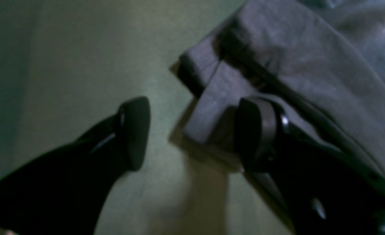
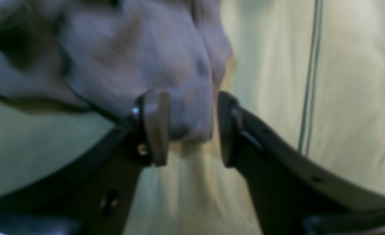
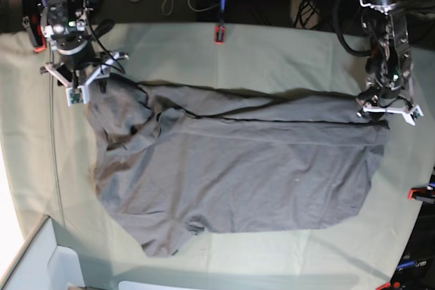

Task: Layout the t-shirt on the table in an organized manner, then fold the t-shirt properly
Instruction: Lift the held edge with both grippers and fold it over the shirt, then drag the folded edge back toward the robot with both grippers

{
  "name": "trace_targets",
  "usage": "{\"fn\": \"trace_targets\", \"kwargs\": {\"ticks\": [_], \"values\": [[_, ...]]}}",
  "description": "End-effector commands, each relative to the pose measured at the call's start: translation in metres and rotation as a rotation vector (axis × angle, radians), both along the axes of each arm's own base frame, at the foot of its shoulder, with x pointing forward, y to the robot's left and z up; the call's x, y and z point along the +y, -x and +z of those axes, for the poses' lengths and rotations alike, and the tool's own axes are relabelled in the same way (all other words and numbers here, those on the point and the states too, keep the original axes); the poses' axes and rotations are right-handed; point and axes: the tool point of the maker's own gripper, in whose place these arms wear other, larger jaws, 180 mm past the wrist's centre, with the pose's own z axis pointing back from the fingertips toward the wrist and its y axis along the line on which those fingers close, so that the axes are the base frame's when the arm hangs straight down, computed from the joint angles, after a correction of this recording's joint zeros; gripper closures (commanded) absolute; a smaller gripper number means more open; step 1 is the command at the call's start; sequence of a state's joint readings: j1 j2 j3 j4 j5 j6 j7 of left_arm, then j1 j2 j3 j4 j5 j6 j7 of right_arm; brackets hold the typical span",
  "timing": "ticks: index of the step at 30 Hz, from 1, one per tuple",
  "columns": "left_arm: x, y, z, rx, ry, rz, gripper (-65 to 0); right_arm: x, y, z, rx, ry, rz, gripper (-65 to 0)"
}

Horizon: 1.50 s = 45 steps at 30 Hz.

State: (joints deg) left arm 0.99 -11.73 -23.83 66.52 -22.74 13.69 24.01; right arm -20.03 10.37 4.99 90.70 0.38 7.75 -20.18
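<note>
Grey t-shirt (image 3: 238,174) spread across the table (image 3: 285,59), an arm at each far corner of it.

In the base view, from the left: the right gripper (image 3: 85,79) stands near the table's far-left corner, jaws parted with a bunched shirt corner loose between its fingertips (image 2: 155,127). The shirt lies mid-table, rumpled at left. A red clamp (image 3: 219,33) sits on the far edge. At right, the left gripper (image 3: 387,108) gapes wide beside the folded hem.

Black left gripper (image 1: 192,133) with rounded pads (image 1: 137,130) and shiny screws.
</note>
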Motion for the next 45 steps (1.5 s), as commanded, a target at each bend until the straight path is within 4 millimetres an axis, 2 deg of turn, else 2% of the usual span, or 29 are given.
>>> {"fn": "trace_targets", "kwargs": {"ticks": [1,6,8,12,13,15,20,22,25,27,30,32,35,39,42,45], "values": [[0.009,-0.014,0.015,-0.043,-0.033,0.0,-41.2,-0.002,-0.009,0.008,-0.042,0.004,0.007,-29.2],[0.009,-0.024,0.004,-0.02,-0.001,0.018,-41.1,-0.005,-0.015,-0.015,0.006,-0.016,-0.026,-36.9],[0.008,-0.026,0.0,-0.012,0.009,0.024,-40.9,-0.007,-0.015,-0.024,0.027,-0.019,-0.034,-37.4],[0.008,-0.028,-0.001,-0.011,0.013,0.024,-40.4,-0.008,-0.017,-0.031,0.041,-0.024,-0.04,-37.4],[0.004,-0.03,-0.001,-0.008,0.011,0.012,-38.5,-0.007,-0.019,-0.03,0.036,-0.025,-0.038,-37.4],[-0.004,-0.036,-0.001,-0.007,0.009,-0.017,-31.9,-0.007,-0.02,-0.029,0.033,-0.025,-0.038,-37.3],[-0.006,-0.04,0.001,-0.011,0.003,-0.029,-11.9,-0.007,-0.022,-0.028,0.031,-0.023,-0.036,-37.2],[-0.006,-0.041,0.003,-0.016,0.003,-0.029,0.0,-0.008,-0.026,-0.025,0.021,-0.021,-0.035,-36.5],[-0.006,-0.042,0.006,-0.021,0.003,-0.032,-1.0,-0.01,-0.033,-0.021,0.005,-0.019,-0.038,-27.7],[-0.005,-0.043,0.013,-0.041,-0.006,-0.036,0.0,-0.014,-0.035,-0.019,0.004,-0.01,-0.037,-17.1],[-0.005,-0.034,0.02,-0.055,-0.029,-0.049,0.0,-0.017,-0.033,-0.019,0.006,-0.001,-0.035,0.0],[-0.005,-0.031,0.028,-0.073,-0.045,-0.059,0.0,-0.022,-0.029,-0.016,0.006,0.014,-0.03,0.0],[-0.008,-0.021,0.043,-0.103,-0.075,-0.084,0.0,-0.035,-0.011,-0.006,0.001,0.05,-0.027,0.0],[-0.016,-0.003,0.065,-0.142,-0.117,-0.124,0.0,-0.056,0.008,0.031,-0.066,0.098,-0.065,0.0],[-0.02,0.014,0.072,-0.142,-0.136,-0.147,0.0,-0.057,0.022,0.053,-0.096,0.125,-0.056,0.0],[-0.022,0.027,0.071,-0.124,-0.141,-0.154,0.0,-0.054,0.032,0.058,-0.092,0.132,-0.044,0.0]]}}
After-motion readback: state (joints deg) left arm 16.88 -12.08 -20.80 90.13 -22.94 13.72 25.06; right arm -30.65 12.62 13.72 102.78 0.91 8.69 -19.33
